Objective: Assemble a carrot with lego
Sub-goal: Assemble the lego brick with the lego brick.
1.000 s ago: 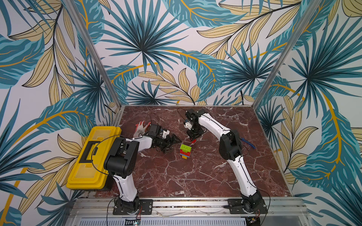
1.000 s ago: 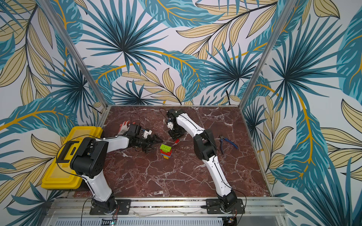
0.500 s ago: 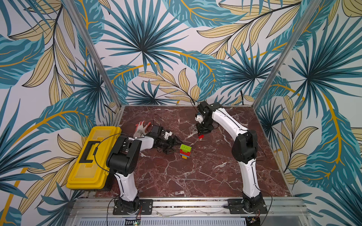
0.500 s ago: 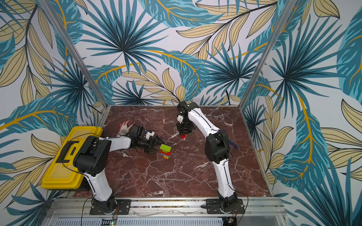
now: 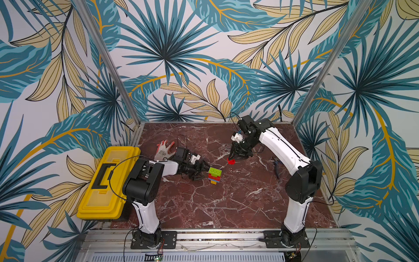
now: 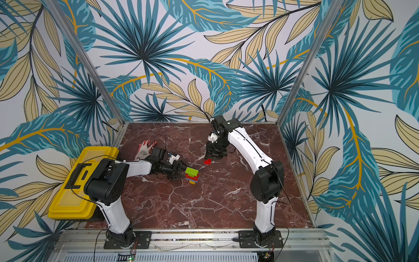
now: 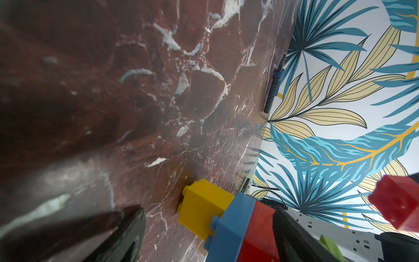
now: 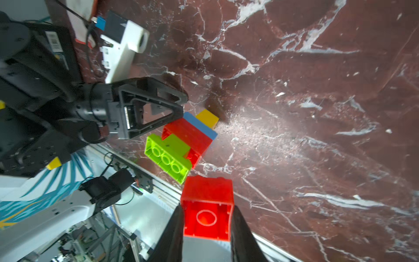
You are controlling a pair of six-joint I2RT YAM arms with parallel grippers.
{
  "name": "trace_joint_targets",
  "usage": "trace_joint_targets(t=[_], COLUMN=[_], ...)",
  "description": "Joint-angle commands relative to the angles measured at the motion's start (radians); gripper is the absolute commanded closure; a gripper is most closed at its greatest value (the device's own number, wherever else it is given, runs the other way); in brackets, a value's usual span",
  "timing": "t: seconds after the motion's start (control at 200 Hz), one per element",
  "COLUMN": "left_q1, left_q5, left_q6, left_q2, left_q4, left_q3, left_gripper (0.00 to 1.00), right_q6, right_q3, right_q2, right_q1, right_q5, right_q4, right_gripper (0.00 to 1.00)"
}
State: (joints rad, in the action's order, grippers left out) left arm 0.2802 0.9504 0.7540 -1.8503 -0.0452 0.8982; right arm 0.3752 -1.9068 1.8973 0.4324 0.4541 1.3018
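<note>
On the red marble table [image 5: 226, 204], we see the left hand [image 5: 203, 173] low, jaws spread beside one brick carrot [image 5: 214, 175] mid-table; the right hand [image 5: 232, 159], raised farther right, pinches one red brick [image 5: 231, 161].

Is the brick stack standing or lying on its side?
Standing: in both top views the stack rests on its yellow brick on the table, with the green brick on top.

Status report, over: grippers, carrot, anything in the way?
Left gripper open, flanking the carrot. Right gripper shut on red brick. Carrot upright, green top uncovered. Nothing between brick and carrot.
</note>
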Motion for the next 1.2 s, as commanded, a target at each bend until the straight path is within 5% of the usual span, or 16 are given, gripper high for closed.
trace_joint_targets(t=[0.0, 0.666, 0.906, 1.196], left_q1=[0.008, -0.024, -0.113, -0.115], left_q5=[-0.035, -0.065, -0.079, -0.013], left_q6=[-0.030, -0.027, 0.011, 0.117], left_q2=[-0.002, 0.040, 0.249, 0.481], left_q4=[-0.038, 0.011, 0.041, 0.039], left_q3=[-0.035, -0.116, -0.192, -0.214], left_gripper=[0.11, 0.04, 0.00, 0.01], right_q6=[0.079, 0.173, 0.191, 0.181], right_q3=[0.026, -0.140, -0.139, -0.124], right_q2=[-0.054, 0.055, 0.090, 0.109], right_q1=[0.017, 0.223, 0.265, 0.272], right_q5=[0.051, -0.284, -0.333, -0.343], right_q4=[-0.007, 0.127, 0.109, 0.076], right_gripper=[0.70, 0.71, 0.71, 0.71])
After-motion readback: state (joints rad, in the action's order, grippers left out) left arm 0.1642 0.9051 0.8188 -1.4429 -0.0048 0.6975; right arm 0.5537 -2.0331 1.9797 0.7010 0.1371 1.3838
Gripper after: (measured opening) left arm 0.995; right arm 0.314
